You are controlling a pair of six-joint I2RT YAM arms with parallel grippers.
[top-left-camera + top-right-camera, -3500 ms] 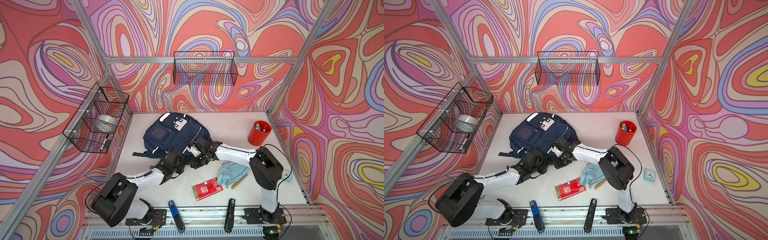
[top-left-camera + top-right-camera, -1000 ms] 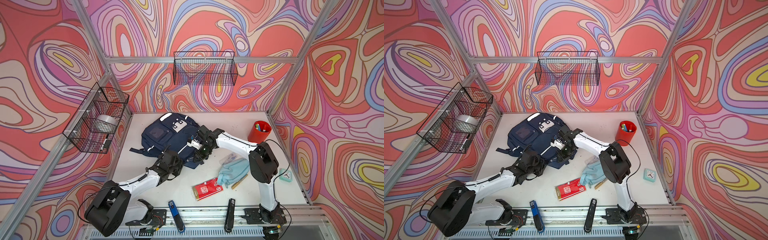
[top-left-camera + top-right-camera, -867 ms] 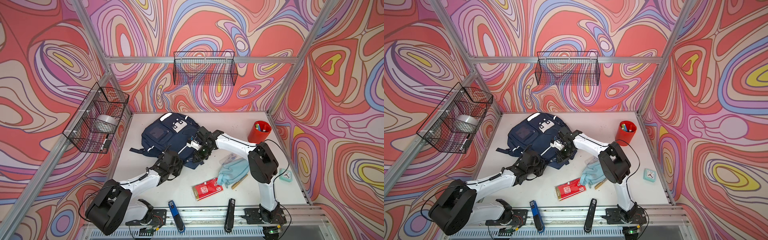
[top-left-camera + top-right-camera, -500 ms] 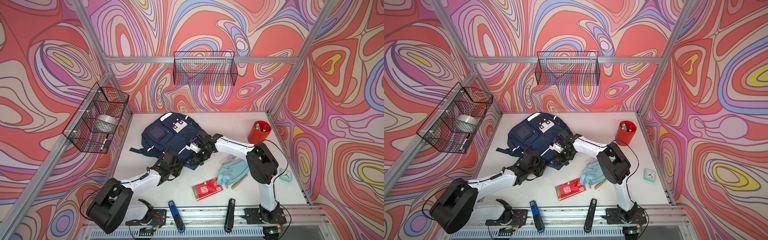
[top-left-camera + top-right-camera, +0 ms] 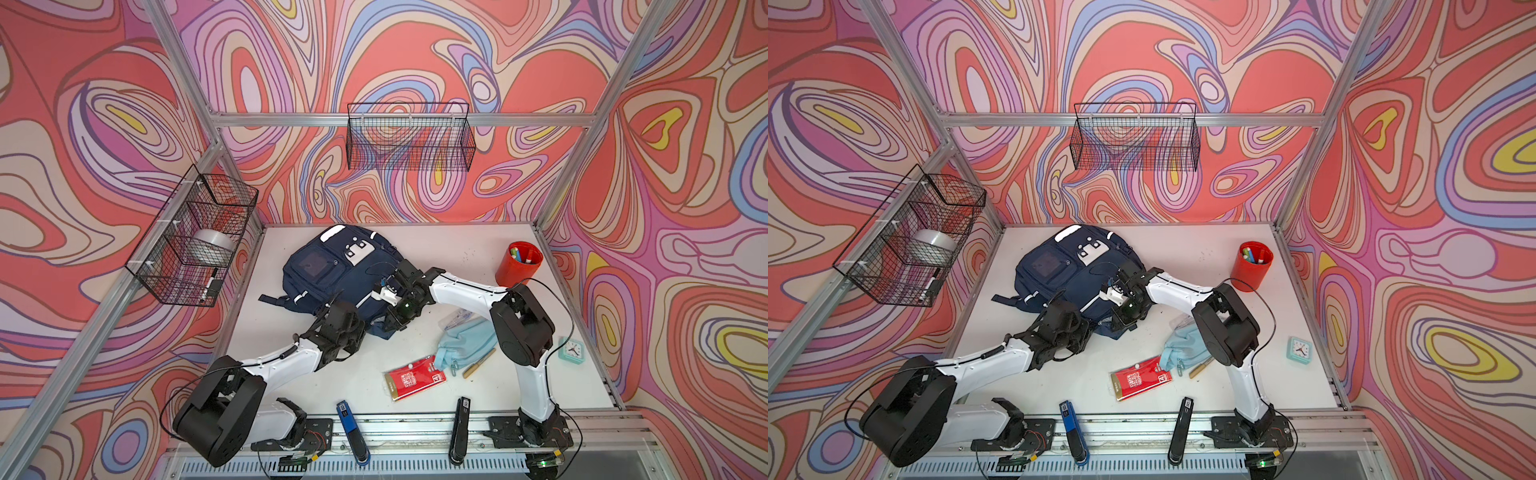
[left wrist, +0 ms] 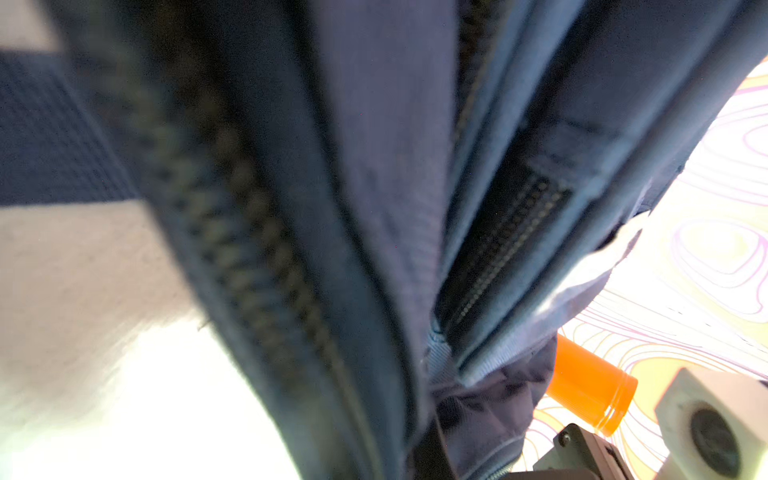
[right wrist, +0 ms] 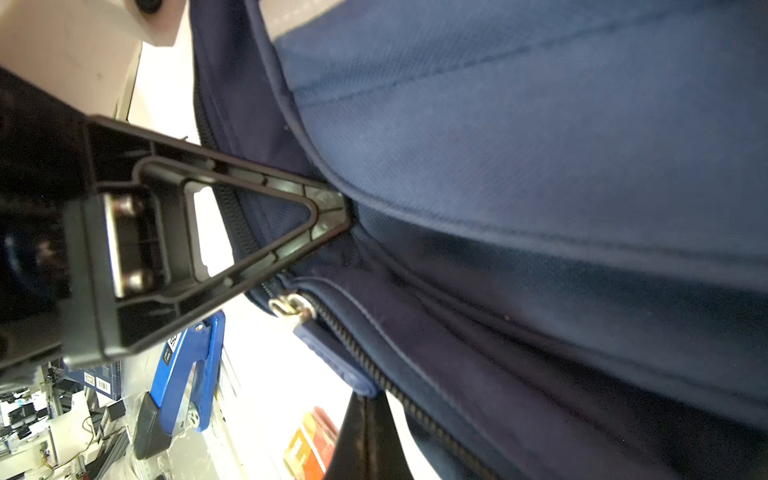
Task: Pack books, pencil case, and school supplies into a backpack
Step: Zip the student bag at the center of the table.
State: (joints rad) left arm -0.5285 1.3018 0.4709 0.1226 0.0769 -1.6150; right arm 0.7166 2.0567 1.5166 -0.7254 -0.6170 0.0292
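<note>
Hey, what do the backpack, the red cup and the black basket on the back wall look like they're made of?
Backpack: matte navy woven fabric; weave, stitched seams and zips show. Red cup: smooth, probably plastic, with a faint sheen. Basket: thin black see-through wire grid, likely coated metal.

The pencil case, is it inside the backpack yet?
No, the pencil case lies on the table beside the red packet, outside the backpack.

Matt navy woven cloth backpack (image 5: 353, 282) with shiny metal zip slider (image 7: 289, 306); glossy red plastic cup (image 5: 513, 274); smooth matt white worktop (image 5: 457, 249).
</note>
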